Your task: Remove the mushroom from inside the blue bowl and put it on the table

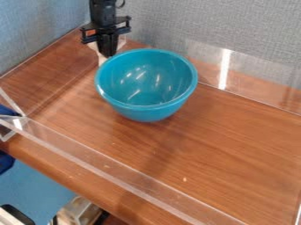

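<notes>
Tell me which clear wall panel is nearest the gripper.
The far-left panel, ending beside the gripper; the front panel and right panel sit farther off.

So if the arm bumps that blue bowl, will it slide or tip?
The blue bowl would probably slide: its plastic looks glossy and the table smooth. It appears empty, so likely light. It's deep with a rounded underside, so a push at the rim might rock it.

A grey-blue textured fabric wall (223,22) fills the background behind the work surface. At the lower left, beyond the near edge, lies a strip of blue floor (24,189). A pale, crumpled object (77,211) sits at the bottom edge beside it; what it is cannot be told.
</notes>
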`<state>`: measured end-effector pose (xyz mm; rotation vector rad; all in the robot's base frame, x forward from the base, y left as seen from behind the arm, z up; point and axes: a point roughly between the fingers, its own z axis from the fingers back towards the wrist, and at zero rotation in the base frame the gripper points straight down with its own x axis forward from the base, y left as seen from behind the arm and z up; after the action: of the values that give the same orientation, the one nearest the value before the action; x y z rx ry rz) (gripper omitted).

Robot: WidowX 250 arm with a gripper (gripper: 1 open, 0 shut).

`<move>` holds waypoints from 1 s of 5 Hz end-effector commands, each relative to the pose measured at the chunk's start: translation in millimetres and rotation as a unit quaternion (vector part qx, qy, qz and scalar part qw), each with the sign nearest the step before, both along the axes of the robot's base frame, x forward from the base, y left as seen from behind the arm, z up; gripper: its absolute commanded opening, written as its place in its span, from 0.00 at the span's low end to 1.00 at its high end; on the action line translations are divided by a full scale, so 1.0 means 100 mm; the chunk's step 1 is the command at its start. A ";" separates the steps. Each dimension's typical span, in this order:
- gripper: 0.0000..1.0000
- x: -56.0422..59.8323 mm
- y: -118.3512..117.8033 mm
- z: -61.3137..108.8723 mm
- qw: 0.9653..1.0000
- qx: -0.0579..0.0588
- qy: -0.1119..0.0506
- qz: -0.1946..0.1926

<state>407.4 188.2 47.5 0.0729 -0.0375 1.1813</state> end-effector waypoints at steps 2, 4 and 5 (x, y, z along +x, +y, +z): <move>0.00 0.07 0.10 0.14 1.000 0.021 -0.020 0.008; 0.00 0.08 0.10 0.13 0.999 0.024 -0.020 0.014; 0.00 0.07 0.10 0.12 0.999 0.025 -0.020 0.017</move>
<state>412.0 189.2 46.6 0.0884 -0.0479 1.2083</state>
